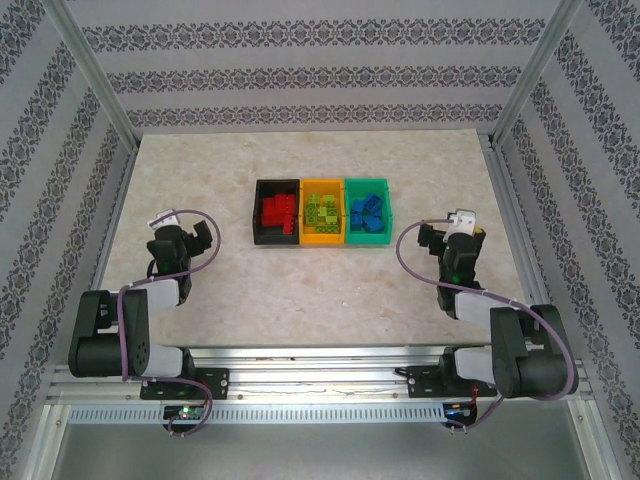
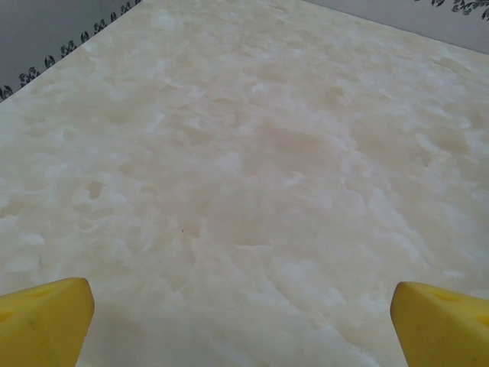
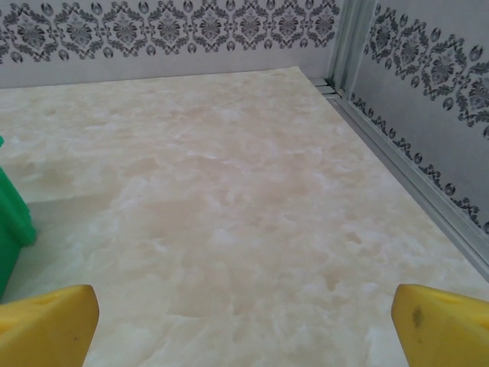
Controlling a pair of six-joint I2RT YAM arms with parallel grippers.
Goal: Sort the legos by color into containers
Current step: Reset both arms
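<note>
Judging from how things lie, the step in hand looks like a closing check, with the sorting apparently done. Nearest, the left gripper [image 1: 192,230] hangs low over the bare marble-patterned tabletop [image 1: 330,295], its yellow fingers [image 2: 46,319] spread wide with nothing between them. The right gripper [image 1: 452,228] is likewise spread and empty, and a corner of the green bin [image 3: 11,223] sits at the left edge of its wrist view.

To do this step well, both arms would best hold clear of the bins with jaws apart, so that no wall is nudged while each bin is scanned for a stray colour.

Farther out, three bins stand touching in a row. The black bin [image 1: 258,212] holds the red bricks [image 1: 280,212], the orange bin [image 1: 321,241] the lime green bricks [image 1: 322,213], and the green one the blue bricks [image 1: 367,214].

Counted, there are two grippers, three bins and three colours, one colour to a bin. Each heap holds several bricks, overlapped and too small to count singly. Every brick in sight lies inside a bin.
</note>
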